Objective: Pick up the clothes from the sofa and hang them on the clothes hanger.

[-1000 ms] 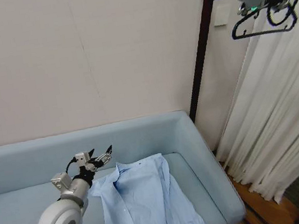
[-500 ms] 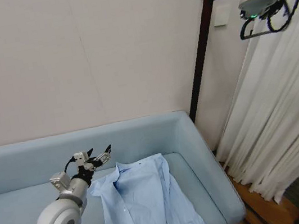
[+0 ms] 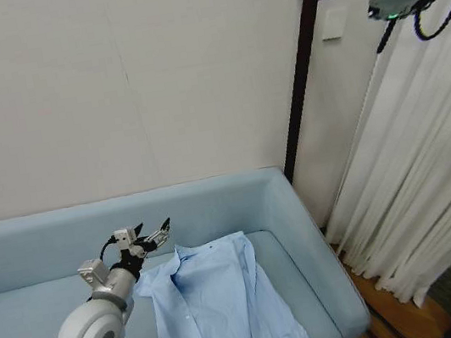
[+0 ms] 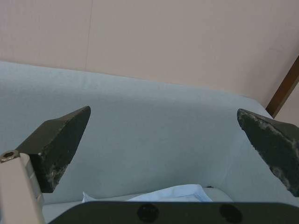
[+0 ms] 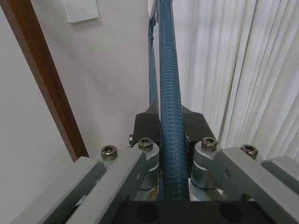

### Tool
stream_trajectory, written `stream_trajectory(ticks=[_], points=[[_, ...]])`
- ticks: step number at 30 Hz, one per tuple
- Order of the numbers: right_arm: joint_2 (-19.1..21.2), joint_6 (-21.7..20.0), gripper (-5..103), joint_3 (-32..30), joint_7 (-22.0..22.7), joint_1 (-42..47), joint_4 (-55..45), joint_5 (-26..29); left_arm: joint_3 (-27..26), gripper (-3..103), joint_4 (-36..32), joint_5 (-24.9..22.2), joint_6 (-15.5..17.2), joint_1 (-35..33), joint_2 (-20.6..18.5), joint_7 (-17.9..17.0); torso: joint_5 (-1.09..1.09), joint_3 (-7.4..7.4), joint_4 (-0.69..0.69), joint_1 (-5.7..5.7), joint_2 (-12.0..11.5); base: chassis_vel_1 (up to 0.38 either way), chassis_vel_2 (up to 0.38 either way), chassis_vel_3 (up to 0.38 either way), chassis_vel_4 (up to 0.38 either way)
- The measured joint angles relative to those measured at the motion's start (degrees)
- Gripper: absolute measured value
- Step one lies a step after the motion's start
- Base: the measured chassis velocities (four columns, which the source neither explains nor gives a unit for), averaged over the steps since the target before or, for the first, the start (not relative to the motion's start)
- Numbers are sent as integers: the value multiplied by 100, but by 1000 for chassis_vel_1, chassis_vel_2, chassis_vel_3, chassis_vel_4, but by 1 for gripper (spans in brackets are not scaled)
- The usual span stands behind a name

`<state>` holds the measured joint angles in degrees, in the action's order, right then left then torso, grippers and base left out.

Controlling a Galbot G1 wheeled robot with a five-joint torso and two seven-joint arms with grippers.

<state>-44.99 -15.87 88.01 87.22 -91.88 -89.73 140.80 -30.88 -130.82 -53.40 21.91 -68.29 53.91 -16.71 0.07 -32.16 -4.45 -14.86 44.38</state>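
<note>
A light blue shirt [image 3: 222, 307] lies spread on the seat of the pale blue sofa [image 3: 14, 245], collar toward the backrest. My left gripper [image 3: 152, 236] hovers open just left of the collar, a little above the seat. In the left wrist view its dark fingers [image 4: 63, 142] stand wide apart, with an edge of the shirt [image 4: 177, 192] below them. High at the right, my right gripper [image 3: 406, 7] is shut on a blue ribbed hanger [image 5: 169, 116], beside the dark wooden clothes rack pole [image 3: 301, 80]. The hanger [image 3: 434, 20] runs partly past the frame edge.
White curtains [image 3: 432, 171] hang to the right of the rack, down to a wooden floor strip. A plain wall backs the sofa. The sofa's right armrest [image 3: 306, 242] stands between the shirt and the rack's foot. A white wall plate [image 5: 81, 9] sits beside the pole.
My right gripper has just closed on the hanger, which has shifted and turned to the right, so less of it shows. The left gripper and the shirt have stayed put.
</note>
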Motion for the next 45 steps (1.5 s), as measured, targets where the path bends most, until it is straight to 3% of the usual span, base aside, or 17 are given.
stream_trajectory(ticks=[11, 18, 26, 30, 31, 32, 33, 35, 36, 37, 38, 39, 40, 41, 42, 43, 45], points=[[-119, 24, 8, 49, -1, -237, -236, 170, -17, 100, -30, 14, -18, -23, 31, 31, 1, 0, -1, 0, 0, 0, 0, 0, 0], [38, 106, 8, -214, -1, -264, -974, 278, -35, 100, -43, 14, -79, -80, 5, 48, 1, 1, -2, 0, 0, 0, 0, 0, 0], [545, 154, 8, -1358, -58, 898, -2170, 14, -59, 100, 156, 13, -200, -160, -92, -50, 0, 0, 0, 0, 0, 0, 0, 0, 0], [1070, -65, 8, -2062, -571, 2012, -2676, -335, -97, 100, 256, 22, -232, -235, -169, -148, 2, 0, 1, 0, 0, 0, 0, 0, 0], [1439, -325, 8, -2496, -999, 2789, -2872, -702, -121, 100, 313, 31, -259, -286, -216, -191, 5, -1, -1, 0, 0, 0, 0, 0, 0], [1439, -325, 8, -2496, -999, 2789, -2872, -702, -121, 100, 313, 31, -259, -286, -216, -191, 5, -1, -1, 0, 0, 0, 0, 0, 0], [1705, -466, 8, -2866, -1419, 3450, -2957, -1115, -128, 100, 374, 34, -298, -309, -259, -201, 7, 0, -2, 0, 0, 0, 0, 0, 0], [1964, -520, 8, -3022, -2069, 3982, -2973, -1694, -119, 100, 459, 35, -348, -318, -308, -205, 4, 0, -2, 0, 0, 0, 0, 0, 0], [2294, -578, 8, -3092, -3114, 4576, -2933, -2525, -57, 100, 592, 31, -410, -288, -368, -210, 2, 0, 0, 0, 0, 0, 0, 0, 0], [2444, -603, 8, -3119, -3664, 4887, -2883, -2976, -21, 100, 667, 30, -434, -261, -389, -211, 3, 0, -2, 0, 0, 0, 0, 0, 0], [2642, -579, 8, -3158, -4489, 5361, -2779, -3771, 34, 100, 806, 31, -463, -215, -419, -210, 4, 0, -3, 0, 0, 0, 0, 0, 0], [2642, -579, 8, -3158, -4489, 5361, -2779, -3771, 34, 100, 806, 31, -463, -215, -419, -210, 4, 0, -3, 0, 0, 0, 0, 0, 0], [2717, -532, 8, -3185, -4901, 5588, -2698, -4181, 54, 100, 871, 34, -467, -203, -427, -211, 5, 0, -5, 0, -1, 0, 0, 0, 0], [2801, -432, 8, -3228, -5449, 5885, -2574, -4697, 77, 100, 938, 45, -470, -195, -431, -211, 4, 0, -5, 0, 0, 0, 0, 0, 0], [2876, -153, 8, -3331, -6485, 6461, -2316, -5514, 113, 100, 1082, 88, -471, -205, -433, -214, 3, 0, -6, 0, 0, 0, 0, 0, 0], [2876, 41, 8, -3397, -7021, 6778, -2150, -5896, 136, 100, 1170, 133, -471, -235, -432, -212, 4, 0, -4, 0, 0, 0, 0, 0, 0], [2869, 99, 8, -3420, -7160, 6866, -2094, -5999, 141, 100, 1188, 143, -472, -242, -432, -213, 4, 0, -4, -1, 0, 0, 0, 0, 0]])
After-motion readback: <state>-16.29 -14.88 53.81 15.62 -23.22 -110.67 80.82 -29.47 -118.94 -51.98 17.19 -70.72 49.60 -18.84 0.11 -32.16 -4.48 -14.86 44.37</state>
